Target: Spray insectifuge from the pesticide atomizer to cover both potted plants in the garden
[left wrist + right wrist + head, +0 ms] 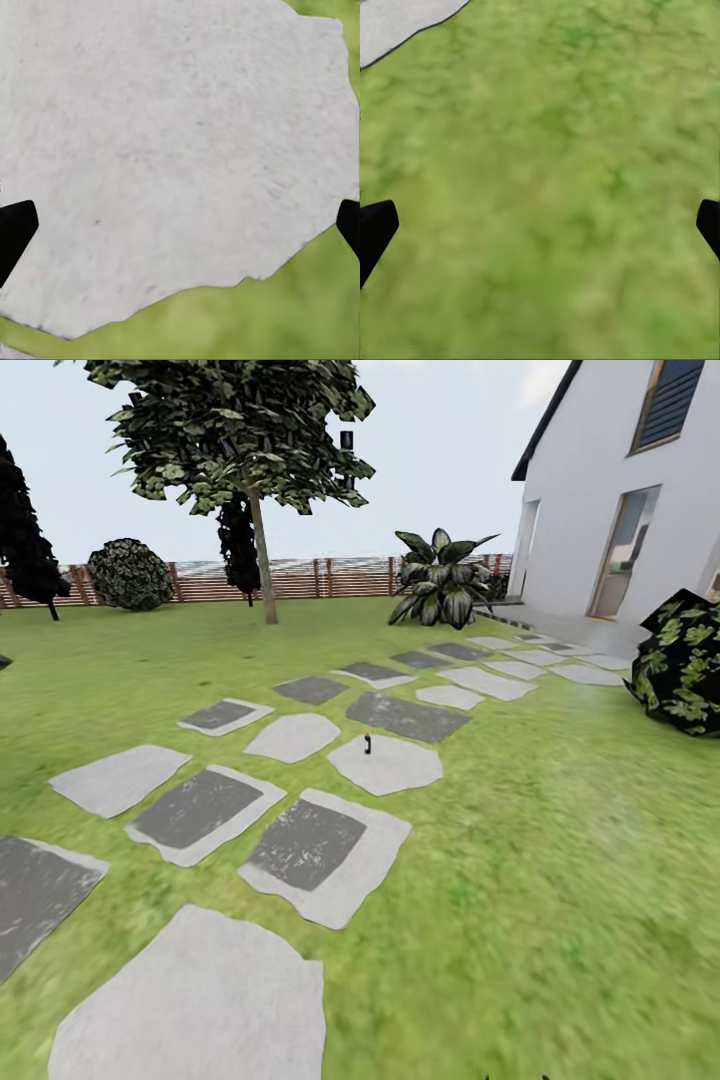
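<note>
A tiny dark upright object, apparently the pesticide atomizer (367, 743), stands on a pale stepping stone (385, 765) mid-lawn, well ahead of me. The two small potted plants are out of view. In the left wrist view my left gripper (180, 225) is open, its black fingertips (15, 232) wide apart above a pale stone slab (165, 150) with nothing between them. My right gripper (540, 225) is also open and empty, hanging over bare grass (547, 165).
Grey and pale stepping stones (300, 850) run across the lawn toward the white house (620, 490). A dark bush (685, 660) sits at the right, a big-leafed plant (440, 580) and a tree (262, 560) farther off, and a wooden slat fence (320, 578) behind.
</note>
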Robot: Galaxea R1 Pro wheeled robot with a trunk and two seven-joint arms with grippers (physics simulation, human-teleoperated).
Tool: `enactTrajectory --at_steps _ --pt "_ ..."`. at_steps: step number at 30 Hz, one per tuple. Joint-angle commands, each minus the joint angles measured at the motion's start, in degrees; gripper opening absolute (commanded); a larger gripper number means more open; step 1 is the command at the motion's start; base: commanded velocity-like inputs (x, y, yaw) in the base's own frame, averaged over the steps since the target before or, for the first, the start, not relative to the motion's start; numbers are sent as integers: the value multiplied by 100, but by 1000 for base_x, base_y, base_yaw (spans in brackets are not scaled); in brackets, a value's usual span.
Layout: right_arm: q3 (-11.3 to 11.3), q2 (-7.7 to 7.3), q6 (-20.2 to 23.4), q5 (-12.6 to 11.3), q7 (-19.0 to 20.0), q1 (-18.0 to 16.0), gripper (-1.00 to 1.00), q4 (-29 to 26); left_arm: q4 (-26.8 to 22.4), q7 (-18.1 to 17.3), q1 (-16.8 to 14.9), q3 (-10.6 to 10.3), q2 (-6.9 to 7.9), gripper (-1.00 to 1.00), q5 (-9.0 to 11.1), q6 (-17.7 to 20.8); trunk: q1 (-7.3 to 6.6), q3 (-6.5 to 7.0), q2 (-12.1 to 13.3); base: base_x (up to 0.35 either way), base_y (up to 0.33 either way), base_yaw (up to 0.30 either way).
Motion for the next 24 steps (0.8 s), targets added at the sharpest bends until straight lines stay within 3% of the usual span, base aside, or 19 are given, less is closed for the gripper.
enactTrajectory --at_steps 1,24 --pt "3 -1 -18 -9 8 -3 100 4 5 -11 -3 2 -3 100 37 -16 2 -5 -2 338 142 0" --pt "-10 59 -9 -44 -15 -3 100 -14 5 -10 -3 2 -7 100 35 -16 2 -143 -2 338 142 0"
